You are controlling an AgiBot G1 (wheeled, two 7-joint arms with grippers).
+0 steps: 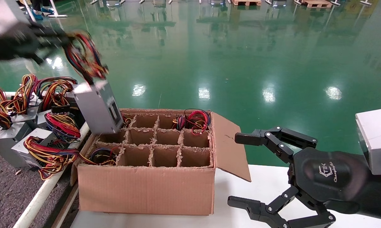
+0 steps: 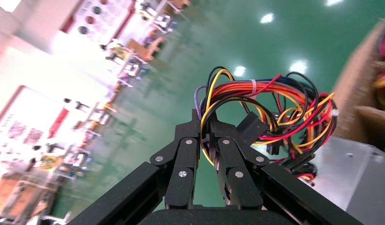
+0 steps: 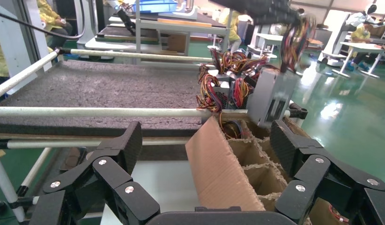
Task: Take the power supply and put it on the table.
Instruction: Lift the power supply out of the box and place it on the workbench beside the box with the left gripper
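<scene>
A grey power supply (image 1: 97,107) hangs tilted in the air over the far left corner of the cardboard box (image 1: 146,186), next to the table's rail. My left gripper (image 1: 62,39) is shut on its bundle of red, yellow and black wires (image 2: 270,110), pinched between the fingertips (image 2: 195,126). The metal case (image 2: 354,173) dangles below the wires. The dark grey speckled table (image 1: 3,193) lies to the left, behind a white tube rail (image 1: 41,193). My right gripper (image 1: 241,169) stands open over the white tabletop, right of the box, holding nothing.
Several other power supplies (image 1: 16,139) with wire bundles crowd the table's far corner. The box has cardboard dividers; wires show in a far cell (image 1: 193,120) and a near left cell (image 1: 103,155). Its right flap (image 1: 228,145) sticks out towards my right gripper.
</scene>
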